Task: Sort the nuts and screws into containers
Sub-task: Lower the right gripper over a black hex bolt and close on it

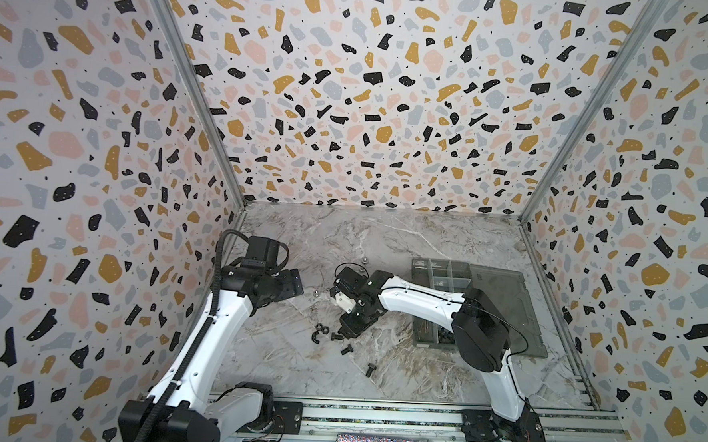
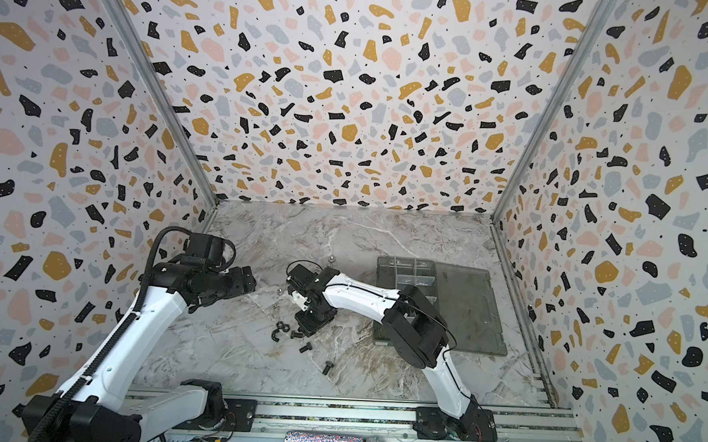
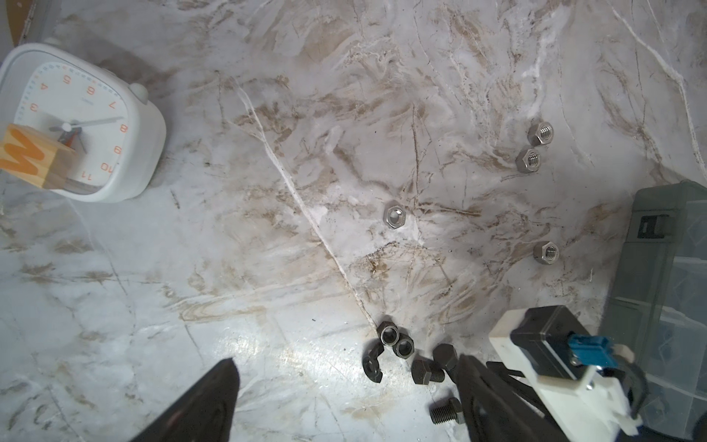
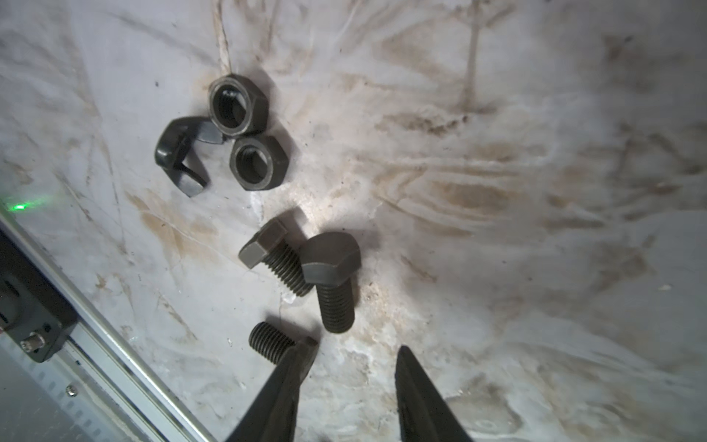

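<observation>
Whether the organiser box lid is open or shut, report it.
Open. The lid lies folded back flat beside the compartments, which show uncovered in both top views.

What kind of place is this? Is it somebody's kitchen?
Probably a robot test booth, not a kitchen: a left arm and a right arm stand on a metal rail, speckled walls box in the marble tabletop, and loose screws and nuts lie on it.

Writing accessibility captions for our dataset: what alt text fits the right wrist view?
The right hand, jaws apart with nothing between, sits close to three black bolts on a marble table; one fingertip overlaps a bolt. Beyond lie two hex nuts and a winged nut.
</observation>
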Controlling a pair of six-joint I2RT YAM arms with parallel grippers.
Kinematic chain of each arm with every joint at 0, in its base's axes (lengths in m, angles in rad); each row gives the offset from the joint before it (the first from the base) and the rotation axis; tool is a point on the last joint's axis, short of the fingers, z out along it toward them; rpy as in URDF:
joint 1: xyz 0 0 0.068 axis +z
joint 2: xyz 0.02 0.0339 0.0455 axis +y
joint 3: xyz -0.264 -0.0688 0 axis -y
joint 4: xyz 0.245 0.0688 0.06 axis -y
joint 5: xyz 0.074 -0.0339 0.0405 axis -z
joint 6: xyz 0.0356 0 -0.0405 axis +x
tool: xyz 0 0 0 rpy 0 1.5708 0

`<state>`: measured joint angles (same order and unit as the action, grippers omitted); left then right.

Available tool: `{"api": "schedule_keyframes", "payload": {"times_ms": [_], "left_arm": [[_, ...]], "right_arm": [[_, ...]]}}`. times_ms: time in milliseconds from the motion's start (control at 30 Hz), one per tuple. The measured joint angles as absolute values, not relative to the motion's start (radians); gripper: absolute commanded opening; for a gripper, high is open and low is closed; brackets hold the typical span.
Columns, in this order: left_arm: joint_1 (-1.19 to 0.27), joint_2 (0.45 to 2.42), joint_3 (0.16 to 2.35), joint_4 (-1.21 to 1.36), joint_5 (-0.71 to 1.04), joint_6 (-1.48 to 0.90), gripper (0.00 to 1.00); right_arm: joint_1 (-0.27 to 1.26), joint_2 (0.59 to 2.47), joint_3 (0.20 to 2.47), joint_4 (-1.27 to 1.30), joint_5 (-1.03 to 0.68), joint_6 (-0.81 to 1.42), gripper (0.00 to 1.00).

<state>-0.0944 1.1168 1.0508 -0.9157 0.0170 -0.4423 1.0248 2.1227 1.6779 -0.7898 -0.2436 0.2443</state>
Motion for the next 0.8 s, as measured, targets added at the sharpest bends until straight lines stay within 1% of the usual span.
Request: {"api": "schedule_keyframes", "payload": {"times_ms": [300, 633, 767, 800], "left_arm": [[-0.094, 1.116, 1.051, -0.918, 0.017, -0.442, 0.90], [-0.092, 1.116, 1.052, -0.924, 0.016, -0.441, 0.90], [-0.091, 1.118, 1.056, -0.926, 0.013, -0.441, 0.90], [-0.091, 1.119, 1.058, -0.926, 0.013, -0.441, 0.90]], "right_arm": [[1.029, 2.162, 1.682, -0.780, -0.305, 0.239, 0.43], [1.029, 2.212, 1.736, -0.780, -0.301, 0.226, 0.38], [1.029, 2.229, 1.760, -0.788, -0.295, 0.217, 0.30], [1.028, 2.233, 1.764, -0.791, -0.293, 0.213, 0.26]]}}
